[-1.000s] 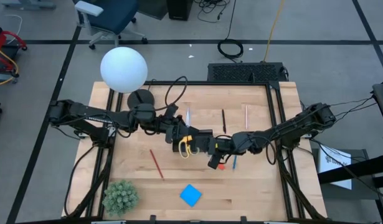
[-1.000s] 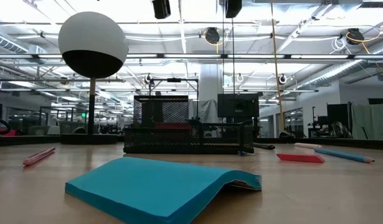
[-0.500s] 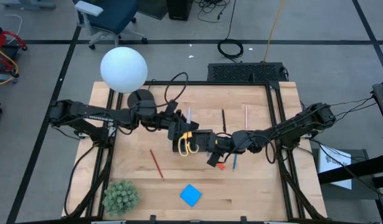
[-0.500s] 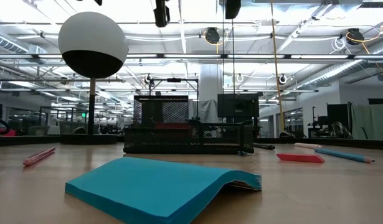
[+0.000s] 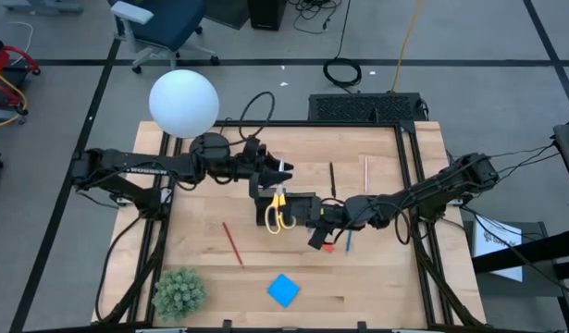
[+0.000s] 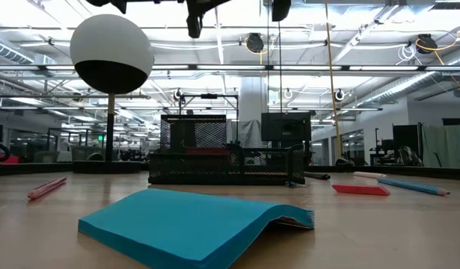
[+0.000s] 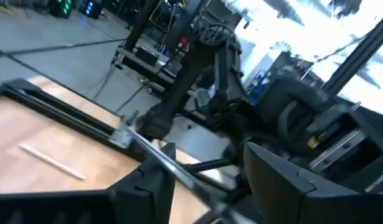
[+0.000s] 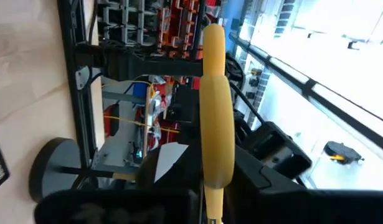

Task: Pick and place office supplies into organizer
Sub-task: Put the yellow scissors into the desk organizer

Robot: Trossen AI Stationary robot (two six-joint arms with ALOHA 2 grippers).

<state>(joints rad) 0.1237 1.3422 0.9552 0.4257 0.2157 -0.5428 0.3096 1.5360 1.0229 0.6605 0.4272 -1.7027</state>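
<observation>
The yellow-handled scissors (image 5: 277,213) hang in the air above the table's middle, blades toward the far edge. My right gripper (image 5: 301,211) is shut on their handle end. My left gripper (image 5: 268,178) stands open at the blade end; in the left wrist view the steel blades (image 7: 172,169) run between its spread fingers. The black mesh organizer (image 6: 222,161) stands on the table below the two grippers. On the wood lie a blue note pad (image 5: 283,289), a red pencil (image 5: 232,243), a black pen (image 5: 332,178), a pale pencil (image 5: 365,172), a blue pen (image 5: 348,242) and an orange-red eraser (image 5: 327,247). My right gripper pinches a yellow handle loop (image 8: 211,163) of the scissors between its two fingers, coming level from the table's right. The scissors are lifted clear of the table and the organizer. My left gripper has the blades close by one finger (image 7: 147,183); whether it touches them I cannot tell.
A white globe lamp (image 5: 183,103) on a round black base (image 5: 208,146) stands at the far left. A green spiky plant (image 5: 179,292) sits at the near left corner. A black frame edges the table.
My left gripper has opened, let go of the scissors' blades, rolled somewhat, and drawn back toward the table's far edge. My right gripper has stayed shut on the handles and kept its place; the scissors stay lifted.
</observation>
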